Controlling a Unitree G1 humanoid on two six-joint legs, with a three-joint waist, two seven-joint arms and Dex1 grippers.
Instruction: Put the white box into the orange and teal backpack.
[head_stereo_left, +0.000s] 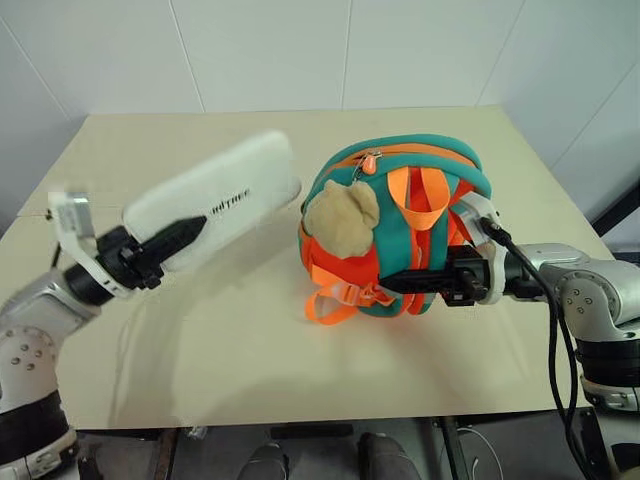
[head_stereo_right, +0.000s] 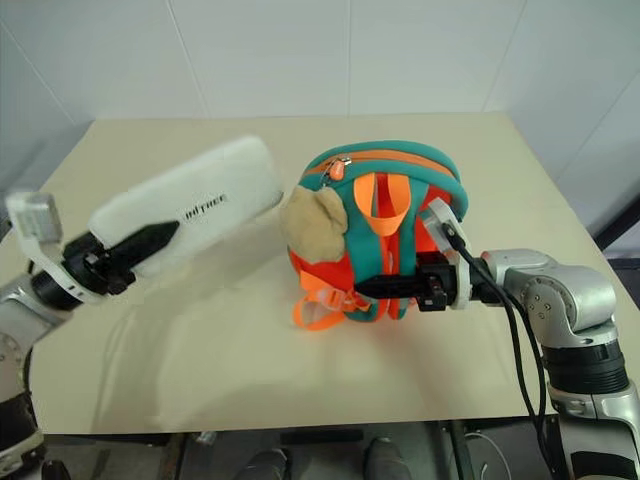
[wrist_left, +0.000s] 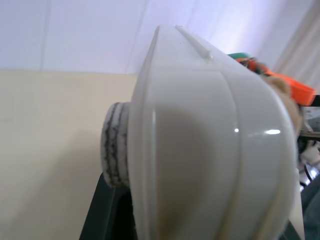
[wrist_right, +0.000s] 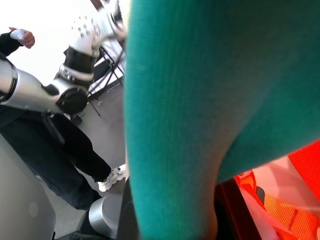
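Observation:
My left gripper (head_stereo_left: 182, 238) is shut on the near end of the white box (head_stereo_left: 215, 198) and holds it tilted in the air over the table's left half, far end raised toward the backpack. In the left wrist view the white box (wrist_left: 210, 150) sits against one round finger pad (wrist_left: 115, 145). The orange and teal backpack (head_stereo_left: 400, 225) stands upright at centre right, with a tan plush toy (head_stereo_left: 340, 218) on its front. My right gripper (head_stereo_left: 400, 283) reaches in from the right, shut on a teal strap (wrist_right: 180, 100) low on the backpack's near side.
The beige table (head_stereo_left: 250, 350) has bare surface in front of and behind the backpack. White walls close in behind and to the right. In the right wrist view a person in dark trousers (wrist_right: 75, 145) stands beside the table.

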